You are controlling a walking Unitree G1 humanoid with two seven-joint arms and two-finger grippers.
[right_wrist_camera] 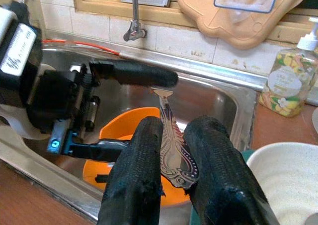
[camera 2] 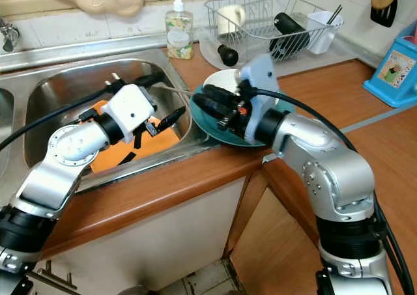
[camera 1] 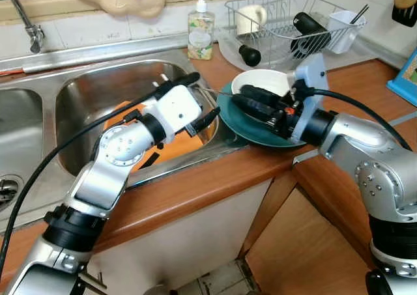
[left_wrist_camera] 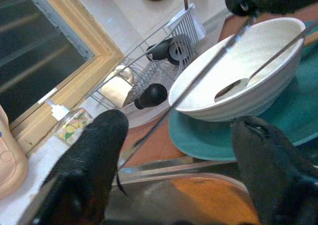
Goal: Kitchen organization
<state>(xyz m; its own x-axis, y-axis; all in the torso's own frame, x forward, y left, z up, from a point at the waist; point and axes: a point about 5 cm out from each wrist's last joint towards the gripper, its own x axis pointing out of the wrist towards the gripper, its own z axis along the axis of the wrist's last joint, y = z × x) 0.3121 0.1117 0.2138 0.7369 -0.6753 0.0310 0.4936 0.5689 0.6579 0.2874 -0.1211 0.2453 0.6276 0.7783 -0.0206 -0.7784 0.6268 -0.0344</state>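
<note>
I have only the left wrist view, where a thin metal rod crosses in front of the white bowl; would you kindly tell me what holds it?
Observer: The right gripper is shut on it. It is a silver utensil, and the end opposite its ornate handle points toward your gripper.
Operator: Thank you. How close is that end to my fingers?
Observer: In the right wrist view its tip sits just beside the upper finger of the left gripper, whose fingers are open.
Operator: And the orange patch at the edge of my picture?
Observer: It is an orange dish lying in the sink basin, below your gripper.
</note>
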